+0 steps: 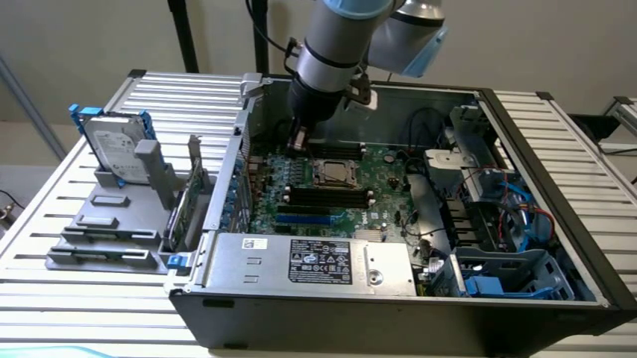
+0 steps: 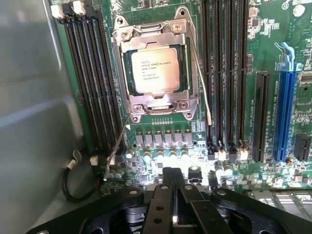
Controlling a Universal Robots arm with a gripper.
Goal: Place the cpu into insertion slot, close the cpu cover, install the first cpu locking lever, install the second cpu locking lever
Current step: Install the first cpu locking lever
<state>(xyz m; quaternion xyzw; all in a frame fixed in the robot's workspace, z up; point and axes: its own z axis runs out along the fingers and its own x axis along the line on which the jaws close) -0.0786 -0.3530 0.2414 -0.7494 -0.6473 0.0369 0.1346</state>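
Grey metal slats of a table are carrying an open computer case. Near the middle of the green board, the cpu is lying in the insertion slot. The cpu cover is lying flat around it. 2 thin levers, 1 on each side, are sticking out loose. The gripper is hanging near the board's back edge, fingers pressed together, holding nothing.

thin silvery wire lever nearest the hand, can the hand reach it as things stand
Probably yes: the shut hand hovers close to the thin silvery wire lever, with nothing between them above the green circuit board.
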